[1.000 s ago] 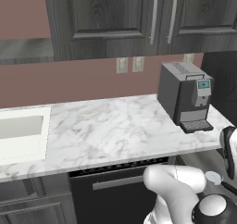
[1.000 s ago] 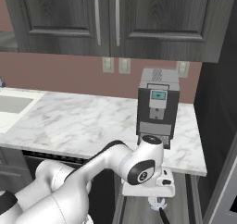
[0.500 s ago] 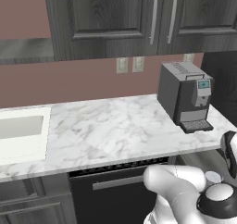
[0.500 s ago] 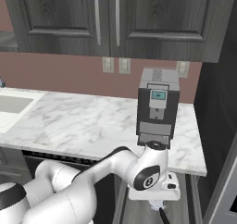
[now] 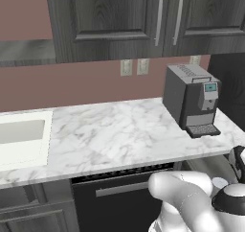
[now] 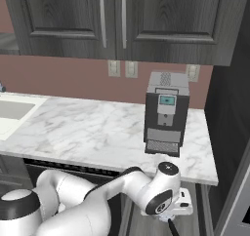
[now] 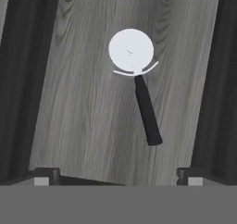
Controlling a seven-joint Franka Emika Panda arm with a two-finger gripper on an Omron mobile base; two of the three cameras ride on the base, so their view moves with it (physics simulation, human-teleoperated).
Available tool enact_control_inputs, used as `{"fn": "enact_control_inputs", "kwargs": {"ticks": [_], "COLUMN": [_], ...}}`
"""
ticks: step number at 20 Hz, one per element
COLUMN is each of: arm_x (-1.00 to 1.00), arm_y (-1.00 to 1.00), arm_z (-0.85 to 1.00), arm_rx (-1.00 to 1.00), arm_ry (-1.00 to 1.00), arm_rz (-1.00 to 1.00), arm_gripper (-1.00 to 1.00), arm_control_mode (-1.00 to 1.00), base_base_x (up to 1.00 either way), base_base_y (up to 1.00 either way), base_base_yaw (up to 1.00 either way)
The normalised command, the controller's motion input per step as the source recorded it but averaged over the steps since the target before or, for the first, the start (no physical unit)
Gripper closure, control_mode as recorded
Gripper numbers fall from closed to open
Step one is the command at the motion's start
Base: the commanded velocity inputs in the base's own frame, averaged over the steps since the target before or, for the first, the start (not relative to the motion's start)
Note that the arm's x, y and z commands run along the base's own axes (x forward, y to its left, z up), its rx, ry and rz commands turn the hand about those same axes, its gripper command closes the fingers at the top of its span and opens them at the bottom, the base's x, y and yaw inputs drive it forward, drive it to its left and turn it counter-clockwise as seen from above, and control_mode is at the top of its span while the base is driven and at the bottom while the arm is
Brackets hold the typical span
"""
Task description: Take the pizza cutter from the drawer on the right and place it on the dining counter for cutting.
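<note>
Pizza cutter (image 7: pixel 137 79) lies flat on the grey wood drawer floor (image 7: pixel 83 107), wheel far, thin handle near. The jaws stand wide apart above it, empty. Risk: closing off-centre on the slim handle may skid or tip it.

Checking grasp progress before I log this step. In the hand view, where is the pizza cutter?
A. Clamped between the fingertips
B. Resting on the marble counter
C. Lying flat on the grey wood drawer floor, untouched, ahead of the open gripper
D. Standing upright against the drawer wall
C: the pizza cutter lies flat on the drawer floor, wheel away from the open gripper, whose fingertips sit well apart from it.
</note>
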Motion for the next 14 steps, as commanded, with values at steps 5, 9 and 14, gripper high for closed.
{"fn": "enact_control_inputs", "kwargs": {"ticks": [5, 9, 14], "arm_x": [0.00, 0.00, 0.02], "arm_y": [-0.08, 0.00, 0.00], "arm_z": [-0.23, -0.12, -0.08], "arm_rx": [0.00, 0.00, 0.00], "arm_ry": [-0.01, 0.00, 0.00], "arm_rz": [0.02, 0.00, 0.00], "arm_gripper": [-1.00, -1.00, -1.00], "arm_control_mode": [-1.00, -1.00, -1.00], "base_base_x": [0.00, 0.00, 0.00], "base_base_y": [0.00, 0.00, 0.00], "base_base_yaw": [0.00, 0.00, 0.00]}}
